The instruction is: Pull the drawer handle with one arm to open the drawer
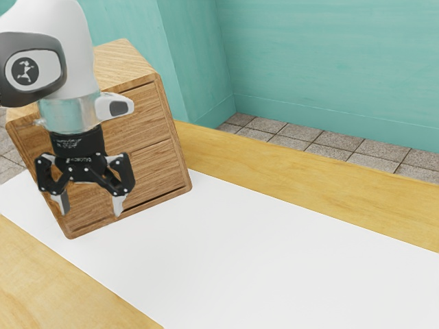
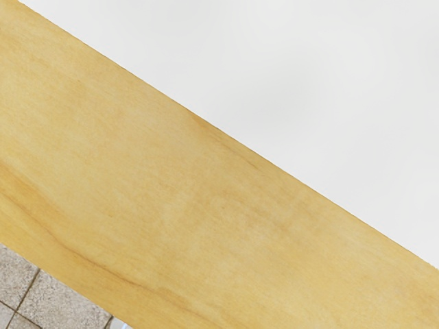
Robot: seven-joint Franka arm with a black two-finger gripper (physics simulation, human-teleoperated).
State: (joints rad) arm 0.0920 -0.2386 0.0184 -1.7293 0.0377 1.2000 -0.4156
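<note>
A: Teal walls (image 1: 329,55), tiled floor (image 1: 329,140), wooden tabletop (image 1: 309,181). Where's the drawer (image 1: 140,116)?
B: At ten o'clock, fronting the cabinet (image 1: 123,58). The claw (image 1: 91,205) hangs just before it, spread wide, empty.
A: Risk?
B: Probably misaligned closing: pinching flat wood, it slips, or tugs the cabinet along.

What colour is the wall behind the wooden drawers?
Teal, a blue-green. The wall shows best in the exterior view.

A white mat (image 1: 274,253) covers the wooden table (image 1: 329,181), beside teal walls (image 1: 329,55) and grey tiles (image 1: 343,145).
</note>
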